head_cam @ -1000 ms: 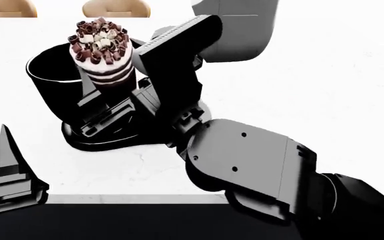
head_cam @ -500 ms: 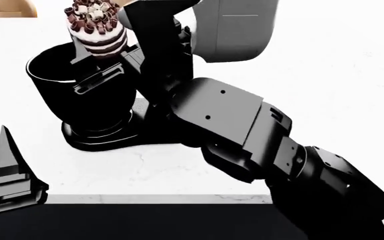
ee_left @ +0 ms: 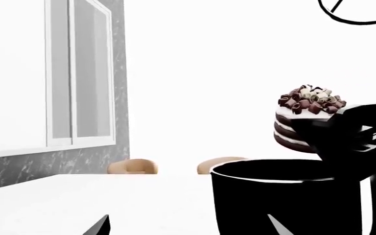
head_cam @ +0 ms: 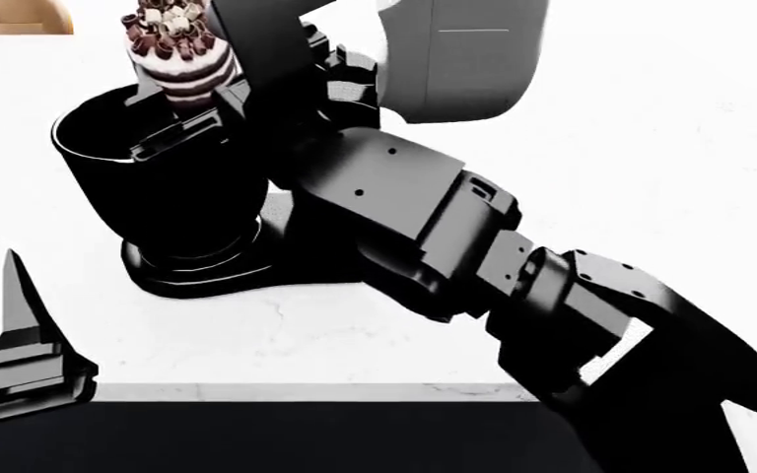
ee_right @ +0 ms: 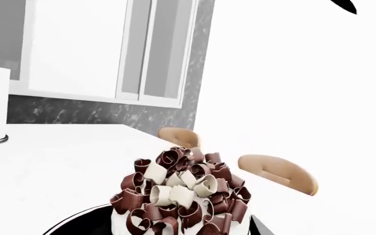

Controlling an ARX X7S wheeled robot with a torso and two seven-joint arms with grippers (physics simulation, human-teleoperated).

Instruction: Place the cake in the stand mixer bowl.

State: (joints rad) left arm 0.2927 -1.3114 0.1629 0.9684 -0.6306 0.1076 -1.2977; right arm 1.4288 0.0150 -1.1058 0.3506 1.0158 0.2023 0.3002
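- We see the small round chocolate-and-cream layer cake (head_cam: 172, 49), curls on top, upright above the glossy black stand mixer bowl (head_cam: 155, 187).
- Our right gripper (head_cam: 188, 94), arm stretched forward, is clamped on it; the left gripper's (head_cam: 17, 335) jaws we cannot judge.

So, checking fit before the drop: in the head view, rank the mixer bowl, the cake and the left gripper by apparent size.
1. Stand mixer bowl
2. Left gripper, partly cut off and nearer the camera, so unsure
3. Cake

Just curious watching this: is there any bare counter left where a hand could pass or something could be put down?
Yes. The white counter is bare beyond the right arm, and between the mixer's base and the left gripper. It's crowded around the stand mixer bowl, where the right gripper holds the cake.
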